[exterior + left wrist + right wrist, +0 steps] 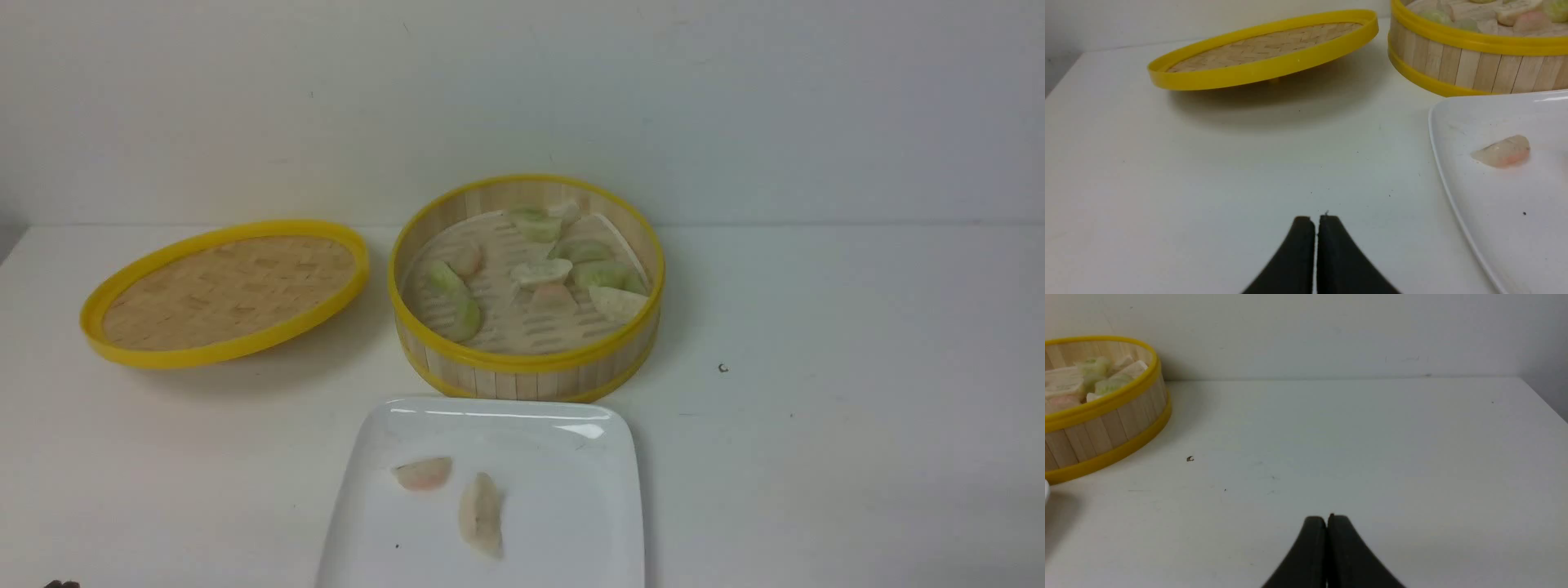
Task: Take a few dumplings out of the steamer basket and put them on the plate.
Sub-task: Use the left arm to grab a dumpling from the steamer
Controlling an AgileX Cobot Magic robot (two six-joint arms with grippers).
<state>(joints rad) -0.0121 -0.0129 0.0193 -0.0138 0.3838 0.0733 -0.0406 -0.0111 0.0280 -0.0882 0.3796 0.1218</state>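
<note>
**Inspector:** Near edge first. The grippers?

**Operator:** The left gripper is pressed closed on nothing, low over the bench, just left of the plate. The right gripper is likewise closed and empty, over bare bench towards the right edge.

**Inspector:** The plate?

**Operator:** Middle of the near edge. A pinkish dumpling and a whitish dumpling lie on its left half, close but apart.

**Inspector:** More are probably due, then. Source?

**Operator:** The steamer basket, just behind the plate, uncovered. The remaining dumplings lie loose on its floor, most crowded to the right.

**Inspector:** Recommendation: part the jaws before descending and enter from above, clear of the rim. Take the green dumpling by the left wall, gripped across its body. Set it on the plate's bare right half.

**Operator:** Surroundings: the lid rests slightly tilted towards the left edge, beside the basket. The bench is white, matt and lightly scuffed, with one dark speck right of the basket. A plain pale wall runs along the far edge.
</note>
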